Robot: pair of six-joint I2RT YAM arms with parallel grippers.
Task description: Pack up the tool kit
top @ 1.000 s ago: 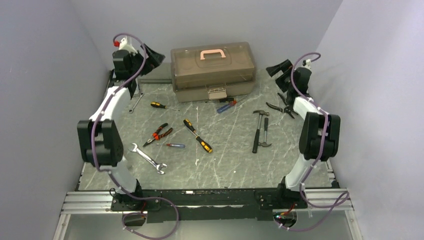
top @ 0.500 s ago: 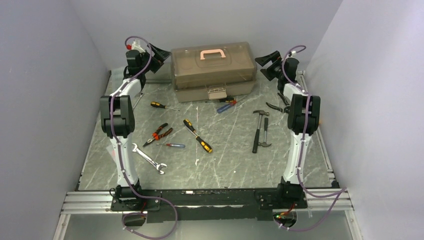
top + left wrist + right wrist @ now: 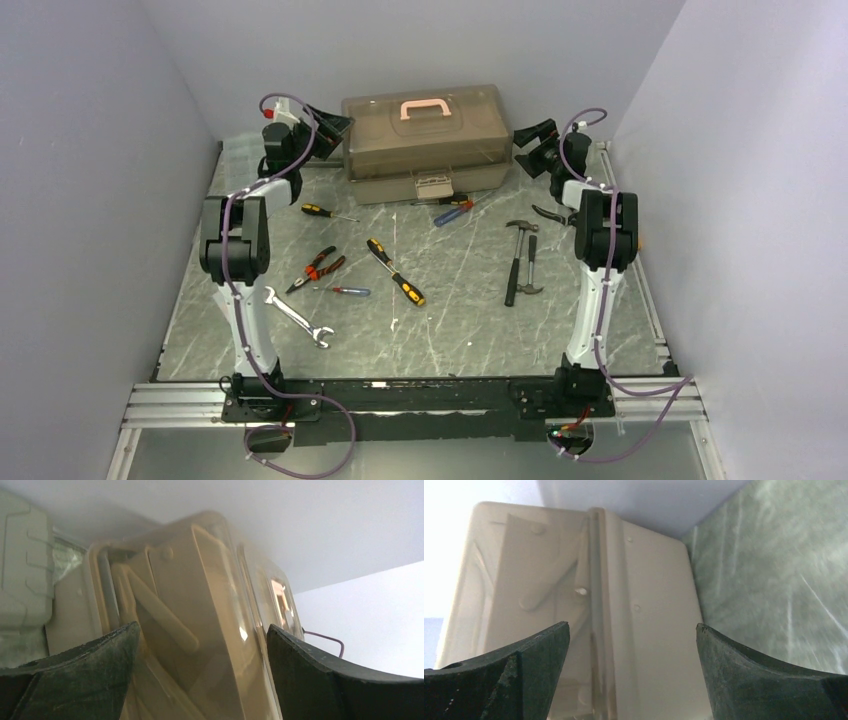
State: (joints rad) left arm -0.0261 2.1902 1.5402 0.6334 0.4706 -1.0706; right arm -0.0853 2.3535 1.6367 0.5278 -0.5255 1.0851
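Note:
The taupe toolbox (image 3: 428,140) with smoky lid and pink handle (image 3: 423,107) stands closed at the back of the table. My left gripper (image 3: 335,127) is open at the box's left end, which fills the left wrist view (image 3: 200,630). My right gripper (image 3: 525,137) is open at the box's right end, seen close in the right wrist view (image 3: 624,630). Loose on the table lie screwdrivers (image 3: 394,271), red-handled pliers (image 3: 317,268), two hammers (image 3: 520,262), black pliers (image 3: 555,214) and wrenches (image 3: 296,315).
A small red-and-blue screwdriver (image 3: 350,291) and a yellow-handled one (image 3: 322,211) lie left of centre. More screwdrivers (image 3: 450,208) lie just before the box's latch (image 3: 432,185). Purple walls close in on both sides and the back.
Both arms have swung inward toward the toolbox; the grippers now sit right at its two ends. The box and loose tools have not moved.

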